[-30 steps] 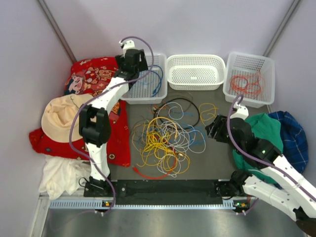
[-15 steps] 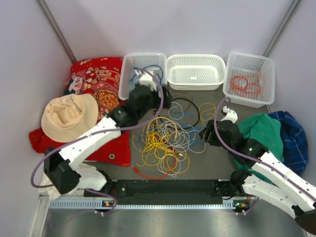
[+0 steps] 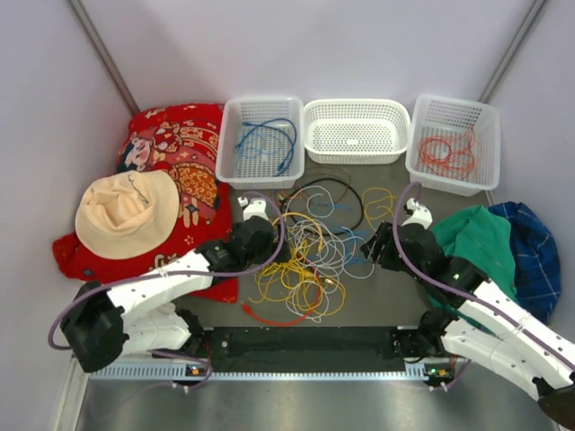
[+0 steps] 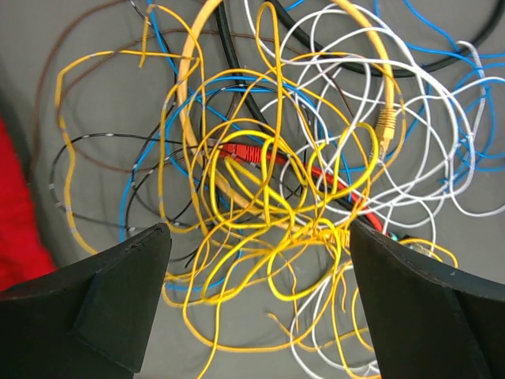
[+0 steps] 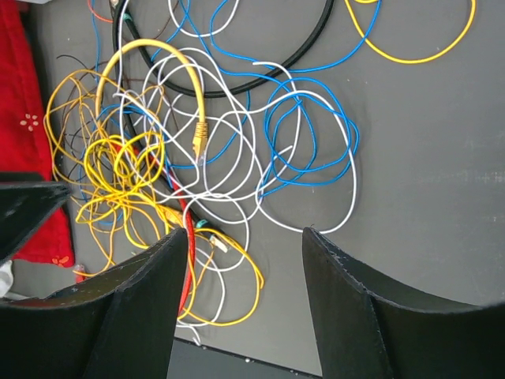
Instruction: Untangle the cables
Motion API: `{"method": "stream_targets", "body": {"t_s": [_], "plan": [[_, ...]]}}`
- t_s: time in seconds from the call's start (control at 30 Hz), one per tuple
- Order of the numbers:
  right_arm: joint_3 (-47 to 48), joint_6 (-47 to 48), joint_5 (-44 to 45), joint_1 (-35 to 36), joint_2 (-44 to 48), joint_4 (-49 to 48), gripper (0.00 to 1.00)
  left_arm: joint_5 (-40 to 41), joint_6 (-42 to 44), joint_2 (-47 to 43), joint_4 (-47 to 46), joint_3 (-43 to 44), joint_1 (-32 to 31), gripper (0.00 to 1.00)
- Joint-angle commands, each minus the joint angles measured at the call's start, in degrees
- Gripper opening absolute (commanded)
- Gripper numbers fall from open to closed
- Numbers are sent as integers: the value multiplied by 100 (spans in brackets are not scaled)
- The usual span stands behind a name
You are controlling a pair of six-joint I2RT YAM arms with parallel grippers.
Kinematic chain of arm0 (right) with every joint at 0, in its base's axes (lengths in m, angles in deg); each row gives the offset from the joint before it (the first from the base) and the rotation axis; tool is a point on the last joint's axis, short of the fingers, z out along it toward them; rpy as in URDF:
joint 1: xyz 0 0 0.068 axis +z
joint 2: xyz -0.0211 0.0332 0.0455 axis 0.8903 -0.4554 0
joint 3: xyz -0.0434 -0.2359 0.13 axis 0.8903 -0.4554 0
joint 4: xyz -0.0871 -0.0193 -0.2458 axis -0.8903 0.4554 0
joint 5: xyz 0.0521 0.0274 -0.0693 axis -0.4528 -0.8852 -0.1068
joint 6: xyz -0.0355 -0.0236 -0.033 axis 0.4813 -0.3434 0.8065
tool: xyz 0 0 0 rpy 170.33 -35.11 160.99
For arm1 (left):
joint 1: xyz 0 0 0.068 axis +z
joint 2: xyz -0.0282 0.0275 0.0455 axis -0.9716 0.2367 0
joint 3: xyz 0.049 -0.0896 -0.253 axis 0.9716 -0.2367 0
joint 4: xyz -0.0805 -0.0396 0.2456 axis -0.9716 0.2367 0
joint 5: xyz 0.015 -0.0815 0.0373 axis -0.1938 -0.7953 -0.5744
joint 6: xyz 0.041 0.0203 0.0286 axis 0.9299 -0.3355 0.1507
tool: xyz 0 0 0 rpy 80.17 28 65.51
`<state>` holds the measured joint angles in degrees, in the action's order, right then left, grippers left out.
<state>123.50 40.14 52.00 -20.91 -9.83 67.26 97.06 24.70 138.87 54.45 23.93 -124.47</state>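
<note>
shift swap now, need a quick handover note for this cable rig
Left gripper: open, holding nothing, over the tangle.
Right gripper: open, holding nothing, at the tangle's right edge.
Done: blue cable in left basket, orange cable in right basket.
Left: yellow, white, blue, red and black cables knotted together on the table.

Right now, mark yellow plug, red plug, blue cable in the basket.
yellow plug (image 4: 386,124), left wrist view, on the plug body.
red plug (image 4: 244,152), left wrist view, on the plug body.
blue cable (image 3: 268,144), top view, middle of its coil.
</note>
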Motion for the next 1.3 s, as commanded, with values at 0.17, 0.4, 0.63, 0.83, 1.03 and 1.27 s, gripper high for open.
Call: {"method": "stream_targets", "body": {"t_s": [0.17,0.4,0.63,0.83,1.03,1.27], "plan": [[121,-134,84,54,408,256,59,-141,-204,1449,-1238,-22,-114,99],[542,33,286,54,654,757,59,-238,-20,2129,-1152,444,-158,55],[956,323,375,54,717,942,59,-280,665,828,-431,1181,-158,0],[1544,876,-124,54,708,644,59,-1555,1395,-403,-1142,1630,-150,0],[2011,1176,-1223,54,594,-129,59,-3092,1615,-351,-1107,2307,-150,0],[2081,1229,-1603,54,357,-973,59,-3630,1457,-254,-1327,2202,-150,0]]}}
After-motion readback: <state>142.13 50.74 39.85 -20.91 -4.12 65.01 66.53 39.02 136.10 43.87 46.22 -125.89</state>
